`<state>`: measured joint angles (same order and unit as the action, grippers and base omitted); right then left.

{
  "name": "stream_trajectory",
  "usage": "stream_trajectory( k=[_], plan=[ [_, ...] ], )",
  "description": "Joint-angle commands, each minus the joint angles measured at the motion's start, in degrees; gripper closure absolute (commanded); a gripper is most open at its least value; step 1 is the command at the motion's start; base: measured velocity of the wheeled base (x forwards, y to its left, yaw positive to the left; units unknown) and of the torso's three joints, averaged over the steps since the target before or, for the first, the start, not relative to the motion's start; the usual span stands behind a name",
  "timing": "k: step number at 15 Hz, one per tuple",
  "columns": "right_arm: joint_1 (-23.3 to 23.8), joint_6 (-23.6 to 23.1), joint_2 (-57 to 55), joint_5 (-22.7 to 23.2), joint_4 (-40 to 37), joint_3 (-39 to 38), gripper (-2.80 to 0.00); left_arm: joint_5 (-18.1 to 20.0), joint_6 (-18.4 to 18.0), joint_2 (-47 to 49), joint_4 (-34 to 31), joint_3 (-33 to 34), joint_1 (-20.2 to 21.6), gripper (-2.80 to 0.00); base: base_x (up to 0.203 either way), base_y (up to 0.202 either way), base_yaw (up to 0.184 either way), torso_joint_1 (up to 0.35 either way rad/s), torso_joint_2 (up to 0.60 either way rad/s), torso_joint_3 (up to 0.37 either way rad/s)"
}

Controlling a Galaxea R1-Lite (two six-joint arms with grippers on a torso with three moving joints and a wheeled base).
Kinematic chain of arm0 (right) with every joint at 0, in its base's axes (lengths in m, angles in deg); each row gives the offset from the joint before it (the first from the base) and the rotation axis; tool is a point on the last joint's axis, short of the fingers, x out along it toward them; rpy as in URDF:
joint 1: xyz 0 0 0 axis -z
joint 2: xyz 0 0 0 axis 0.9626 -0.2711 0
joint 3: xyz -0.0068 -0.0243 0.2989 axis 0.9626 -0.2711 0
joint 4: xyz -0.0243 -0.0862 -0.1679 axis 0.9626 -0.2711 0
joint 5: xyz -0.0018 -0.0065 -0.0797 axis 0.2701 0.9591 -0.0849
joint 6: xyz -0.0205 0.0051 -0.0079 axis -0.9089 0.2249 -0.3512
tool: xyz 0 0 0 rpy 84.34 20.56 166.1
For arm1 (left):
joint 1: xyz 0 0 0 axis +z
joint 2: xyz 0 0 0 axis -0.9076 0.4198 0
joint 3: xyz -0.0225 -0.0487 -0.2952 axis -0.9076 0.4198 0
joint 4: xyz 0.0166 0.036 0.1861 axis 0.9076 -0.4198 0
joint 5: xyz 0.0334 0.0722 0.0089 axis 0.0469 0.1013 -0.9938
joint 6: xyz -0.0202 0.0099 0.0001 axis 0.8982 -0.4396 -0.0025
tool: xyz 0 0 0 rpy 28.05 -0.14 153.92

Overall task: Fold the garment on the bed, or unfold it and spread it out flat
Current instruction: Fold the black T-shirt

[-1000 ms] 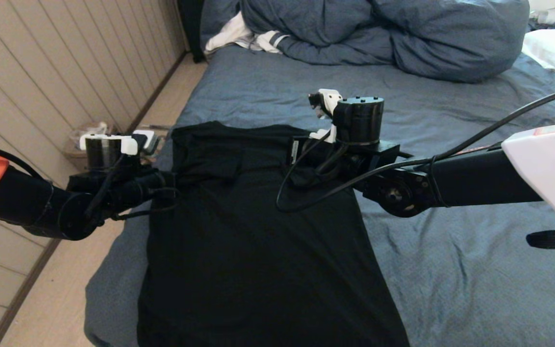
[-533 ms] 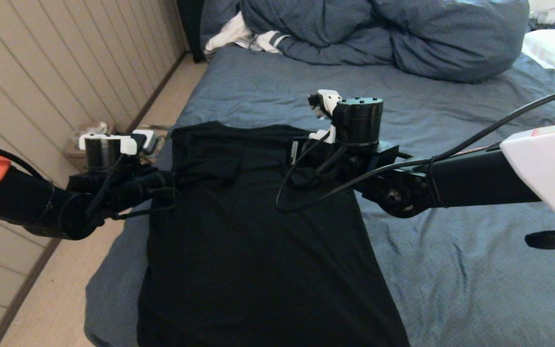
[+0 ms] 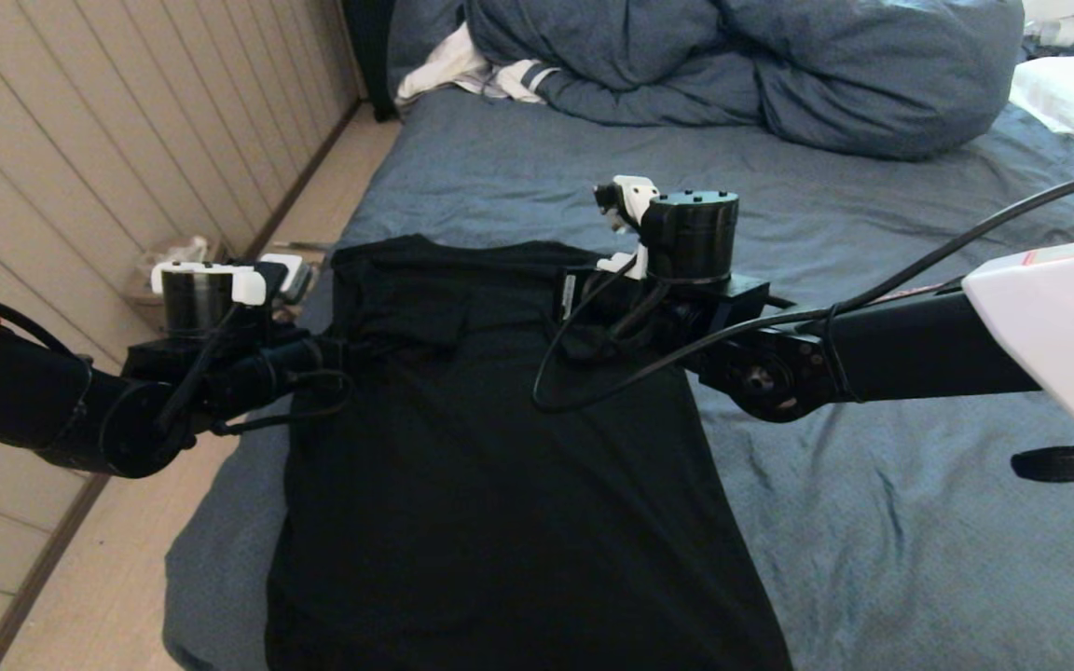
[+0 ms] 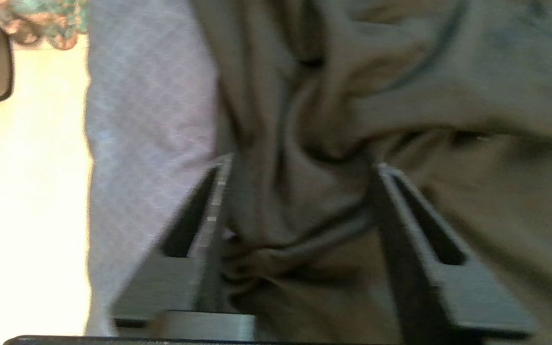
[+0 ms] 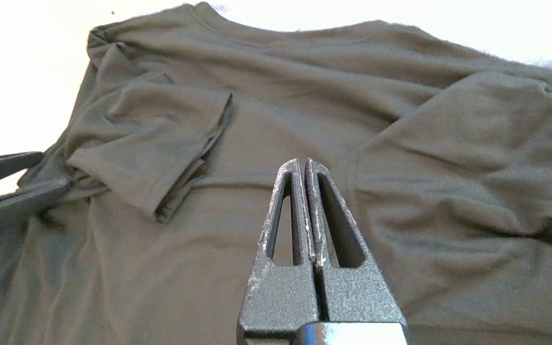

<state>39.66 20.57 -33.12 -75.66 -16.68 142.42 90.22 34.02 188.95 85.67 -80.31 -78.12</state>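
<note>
While the black T-shirt lies plain side up along the left edge of the bed, its hem reaches the near edge and its collar points toward the bunched duvet at the far end. Both sleeves are folded inward over the chest.

Left gripper: at the shirt's left shoulder, close to the bed's left edge. Jaws stand apart, a gathered ridge of cloth between them, not pinched. Looks like a release.

Right gripper: fingers pressed together, nothing between them. It hovers over the upper chest, between the two folded sleeves.

Handling, as a judgement: thin knit, light, limp. It will sag and drape from any single grip point and drag against the wrinkled sheet. No risk of damage. Seams and hems are the firmest holds: shoulder seams or the collar rim for a lengthwise fold, hem corners at the near edge otherwise. Two matched grips should keep the layers square.
</note>
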Motion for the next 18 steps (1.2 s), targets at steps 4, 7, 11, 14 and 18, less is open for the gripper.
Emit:
stream_trajectory(
  k=[4,7,11,14,18],
  plan=[
    [0.2,0.1,-0.1,0.0,0.1,0.7,0.0,0.2,0.2,-7.6,0.3,6.2,-0.6,-2.8,0.0,0.0,0.0,0.0,0.0,0.0],
    [0.3,0.1,0.0,0.1,-0.8,1.6,0.0,0.0,0.6,-10.7,-0.1,6.2,-0.6,-2.8,0.0,0.0,0.0,0.0,0.0,0.0],
    [1.4,0.1,0.1,0.5,-3.5,2.9,0.0,-1.2,3.8,-10.9,-0.8,4.3,-0.5,0.0,0.0,0.0,0.0,0.0,0.0,0.0],
    [3.2,0.1,-0.3,0.7,-4.6,4.1,0.0,-2.6,5.8,-11.7,-4.4,1.2,-0.4,0.0,0.0,0.0,0.0,0.0,0.0,0.0],
    [5.4,0.3,0.1,1.2,-9.4,6.0,0.0,-2.7,8.8,-15.2,-13.3,-1.2,0.0,0.0,0.0,0.0,0.0,0.0,0.0,0.0]
  ],
)
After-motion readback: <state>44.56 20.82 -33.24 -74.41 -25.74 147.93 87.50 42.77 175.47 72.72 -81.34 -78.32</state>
